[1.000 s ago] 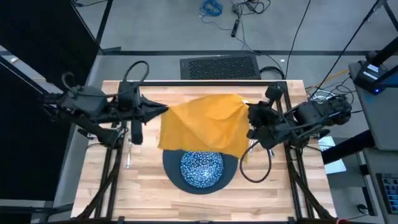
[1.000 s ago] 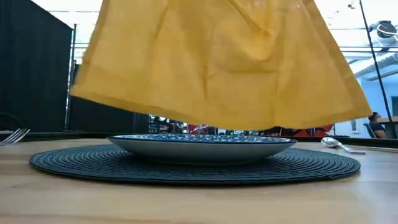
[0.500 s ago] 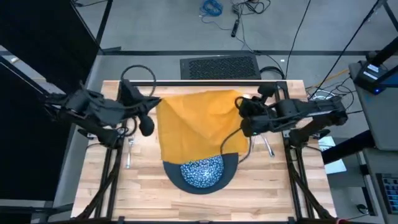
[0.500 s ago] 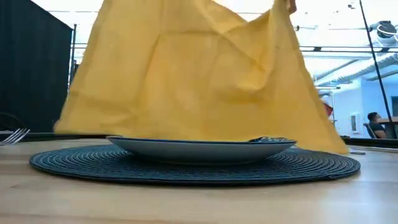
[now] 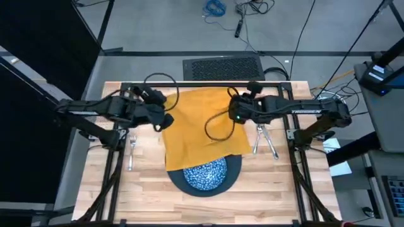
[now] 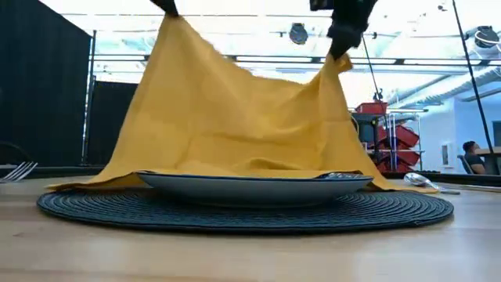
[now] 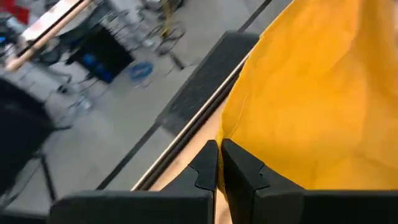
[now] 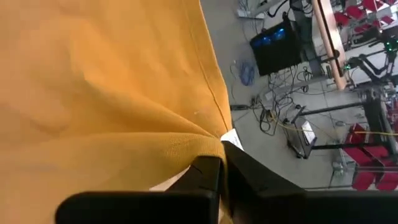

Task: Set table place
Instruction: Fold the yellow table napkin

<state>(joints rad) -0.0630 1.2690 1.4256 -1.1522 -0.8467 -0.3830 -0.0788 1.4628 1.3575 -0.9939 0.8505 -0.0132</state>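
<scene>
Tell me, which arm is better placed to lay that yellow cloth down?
Neither alone: the left gripper and right gripper each pinch a corner of the napkin, sagging over the dish.

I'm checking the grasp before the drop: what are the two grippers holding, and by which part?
Both hold the yellow napkin: the left gripper and the right gripper each pinch one corner, and the cloth drapes onto the dish.

napkin (image 5: 202, 126) hides the far half of the dish (image 5: 205, 174).

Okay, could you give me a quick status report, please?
Left gripper and right gripper each shut on a napkin corner. Napkin draped over speckled dish. Nothing obstructing.
</scene>
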